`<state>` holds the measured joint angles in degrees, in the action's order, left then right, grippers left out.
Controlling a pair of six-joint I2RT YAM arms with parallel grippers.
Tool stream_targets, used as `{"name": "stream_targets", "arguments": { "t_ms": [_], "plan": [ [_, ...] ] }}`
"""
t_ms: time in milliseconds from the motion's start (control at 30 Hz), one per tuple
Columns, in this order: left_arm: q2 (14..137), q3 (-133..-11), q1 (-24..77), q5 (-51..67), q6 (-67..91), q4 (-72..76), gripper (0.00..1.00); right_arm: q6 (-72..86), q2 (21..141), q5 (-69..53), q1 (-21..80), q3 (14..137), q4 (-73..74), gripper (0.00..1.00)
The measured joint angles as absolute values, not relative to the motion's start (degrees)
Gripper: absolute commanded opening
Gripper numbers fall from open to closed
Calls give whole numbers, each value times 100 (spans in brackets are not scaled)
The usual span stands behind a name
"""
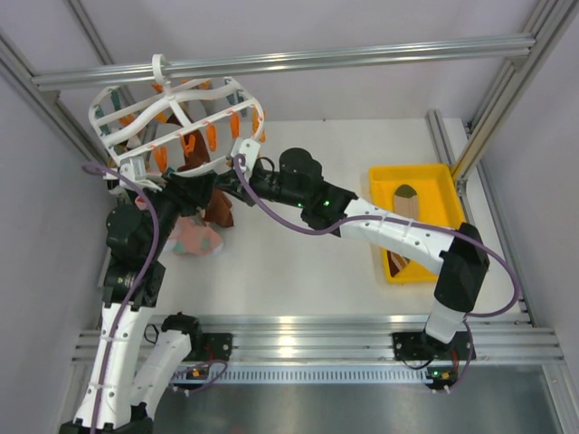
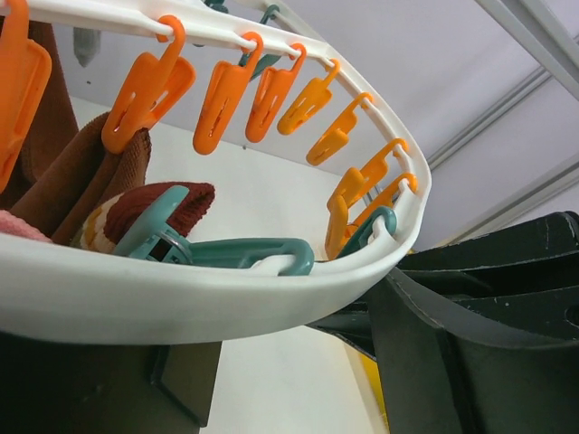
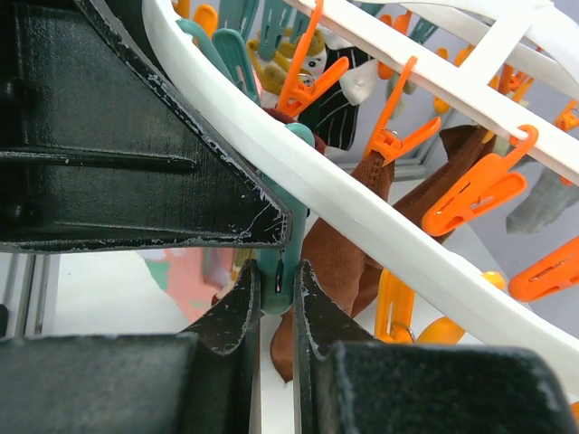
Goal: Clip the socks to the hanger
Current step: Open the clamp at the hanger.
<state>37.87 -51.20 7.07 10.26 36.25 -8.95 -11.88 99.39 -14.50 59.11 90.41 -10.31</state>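
- My right gripper (image 3: 276,289) is clenched on a teal clip (image 3: 276,267) under the hanger (image 3: 362,203) rim; stiff, springy plastic, best squeezed at its tail.
- My left gripper (image 2: 289,362): the ring crosses it; grip unclear.
- The maroon-brown sock (image 3: 335,262) hangs just beside the clip: limp, light; take the cuff.
- The hanger hooks on the rail (image 1: 298,61) and probably swings. The pink sock (image 1: 197,240) hangs from the hanger.

white hanger (image 2: 226,298), orange clips (image 2: 226,99), teal clips (image 2: 244,253), brown sock (image 3: 335,262)

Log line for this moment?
left hand: at round white plastic hanger, grip unclear | right hand: shut on teal plastic clip | brown fabric sock: hanging clipped
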Motion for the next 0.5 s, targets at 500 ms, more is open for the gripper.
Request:
{"name": "stream_targets", "arguments": {
  "t_ms": [500],
  "plan": [
    [3350, -5402, 711, 1103, 3695, -1566, 80, -1177, 10031, -1728, 6016, 9203, -1020, 0]
  ]
}}
